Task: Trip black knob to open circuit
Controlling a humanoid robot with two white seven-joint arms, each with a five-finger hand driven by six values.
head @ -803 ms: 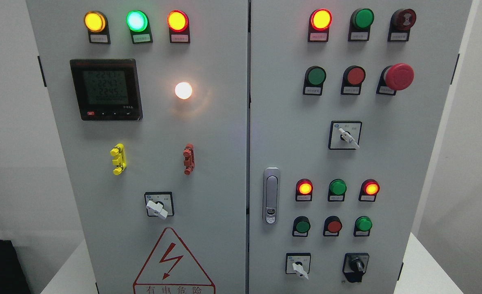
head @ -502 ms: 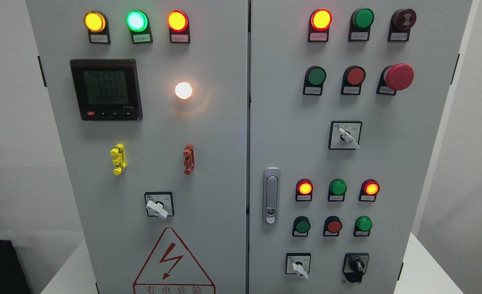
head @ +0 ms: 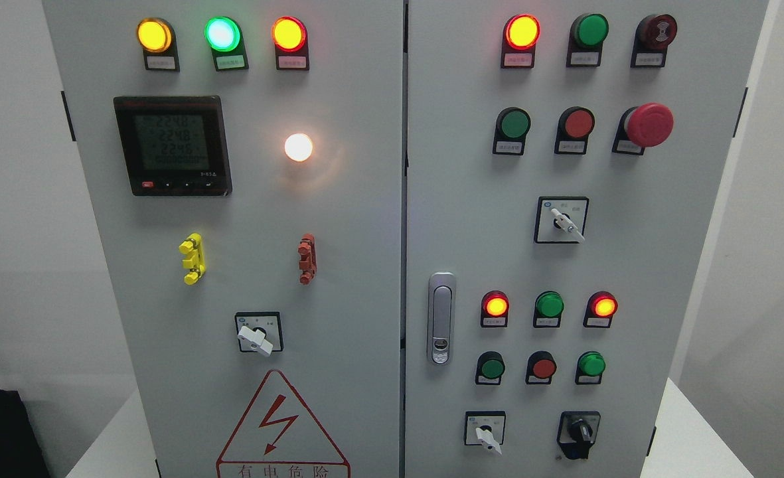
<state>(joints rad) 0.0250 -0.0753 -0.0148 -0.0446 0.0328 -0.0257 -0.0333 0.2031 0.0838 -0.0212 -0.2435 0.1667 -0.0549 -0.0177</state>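
Cropping warning sign point(head: 283, 431) beside black knob point(head: 579, 433).

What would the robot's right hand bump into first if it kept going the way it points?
Cannot tell: neither hand shows in the head view. The black knob sits untouched at the cabinet's lower right.
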